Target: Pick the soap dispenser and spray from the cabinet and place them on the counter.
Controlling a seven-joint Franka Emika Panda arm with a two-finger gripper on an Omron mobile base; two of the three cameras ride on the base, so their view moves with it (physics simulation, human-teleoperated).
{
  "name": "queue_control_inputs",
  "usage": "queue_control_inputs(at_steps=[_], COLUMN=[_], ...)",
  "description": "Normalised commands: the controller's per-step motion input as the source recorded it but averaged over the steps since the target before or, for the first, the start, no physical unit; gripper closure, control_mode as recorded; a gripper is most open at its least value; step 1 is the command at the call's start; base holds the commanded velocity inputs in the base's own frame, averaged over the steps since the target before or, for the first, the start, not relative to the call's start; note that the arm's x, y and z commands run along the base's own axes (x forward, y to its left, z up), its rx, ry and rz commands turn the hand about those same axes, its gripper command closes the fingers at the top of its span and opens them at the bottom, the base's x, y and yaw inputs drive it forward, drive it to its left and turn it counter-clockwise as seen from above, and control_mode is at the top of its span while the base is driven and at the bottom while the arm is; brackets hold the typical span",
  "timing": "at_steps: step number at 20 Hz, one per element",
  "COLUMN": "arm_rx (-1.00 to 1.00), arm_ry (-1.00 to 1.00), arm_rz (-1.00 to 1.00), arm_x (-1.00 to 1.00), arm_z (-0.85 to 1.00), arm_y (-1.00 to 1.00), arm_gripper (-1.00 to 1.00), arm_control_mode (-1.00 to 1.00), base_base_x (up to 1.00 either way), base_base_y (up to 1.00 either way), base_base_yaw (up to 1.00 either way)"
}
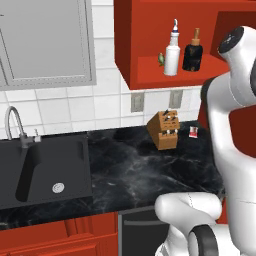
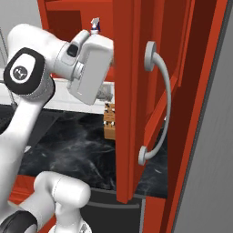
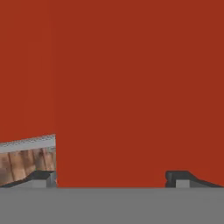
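Hovering near the cabinet point(image 1: 150, 30) with tool point(image 3: 111, 177) fingers apart, empty. Judging the spray point(image 1: 172, 50) light, stiff, slippery; gripping mid-body, below the neck.

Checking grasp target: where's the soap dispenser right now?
In the left base view, the soap dispenser stands on the open red cabinet shelf, just right of the spray, above the knife block.

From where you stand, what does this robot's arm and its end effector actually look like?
The arm is made of smooth, glossy white rounded segments, joined by dark grey-black rings, with a black round cap bearing a small pale mark at one joint. A boxy white hand follows. The end effector has two small dark finger tips with pale grey pads. No loose cables show.
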Motion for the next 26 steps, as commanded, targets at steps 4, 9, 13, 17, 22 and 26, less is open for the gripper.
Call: queue_control_inputs(at_steps=[4,9,13,17,22,26], arm_rx=[0.05,0.09,0.13,0.14,0.17,0.11], arm_ry=[-0.16,-0.11,-0.07,-0.08,-0.03,-0.05], arm_rz=[0.16,0.16,0.20,0.21,0.23,0.24], arm_x=[0.00,0.00,0.00,0.00,0.00,0.00], arm_z=[0.00,-0.02,-0.06,-0.08,-0.04,-0.08], arm_y=[0.35,0.42,0.48,0.44,0.29,0.17], arm_gripper=[-1.00,-1.00,-1.00,-1.00,-1.00,-1.00], arm_control_mode=[-1.00,-1.00,-1.00,-1.00,-1.00,-1.00], base_base_x=[0.00,0.00,0.00,0.00,0.00,0.00], base_base_y=[0.00,0.00,0.00,0.00,0.00,0.00], base_base_yaw=[0.00,0.00,0.00,0.00,0.00,0.00])
